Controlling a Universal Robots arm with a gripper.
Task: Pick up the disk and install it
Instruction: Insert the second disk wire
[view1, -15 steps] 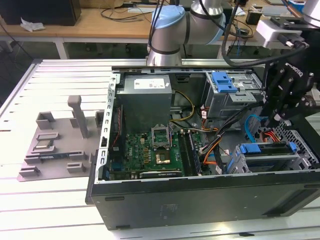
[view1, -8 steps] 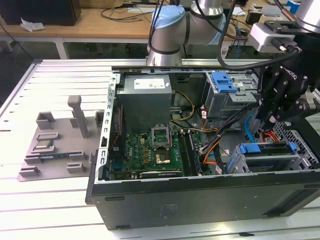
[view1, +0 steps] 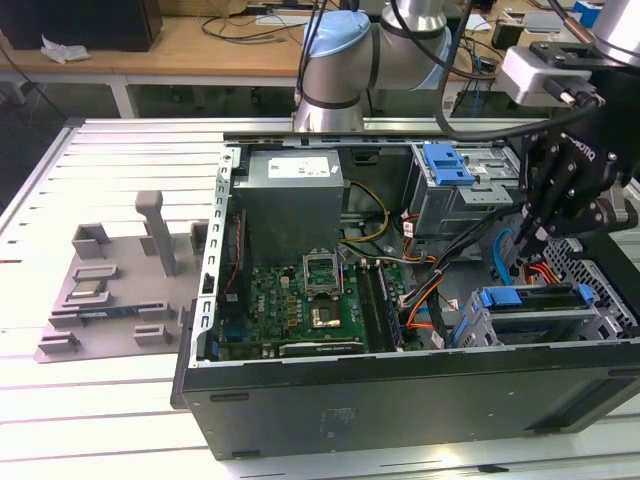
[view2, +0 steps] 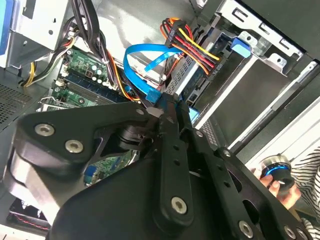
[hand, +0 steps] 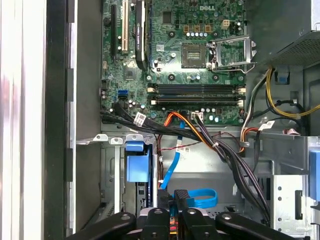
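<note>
Cables (hand: 200, 135) crowd the claw (view1: 527, 243) beside the drive cage (view1: 540, 315)

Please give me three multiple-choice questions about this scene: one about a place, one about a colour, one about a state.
1. In the exterior view, the end effector hangs over which part of the computer case?
A. the view's left end
B. the middle
C. the view's right end

2. The flat cable next to the end effector's tip is:
A. blue
B. green
C. white

3. The computer case is:
A. closed
B. open, lying on its side
C. standing upright

Answers: 1 C, it hangs above the case's end at the exterior view's right. 2 A, the second wrist view shows a blue band. 3 B, the motherboard lies exposed, facing up.
</note>
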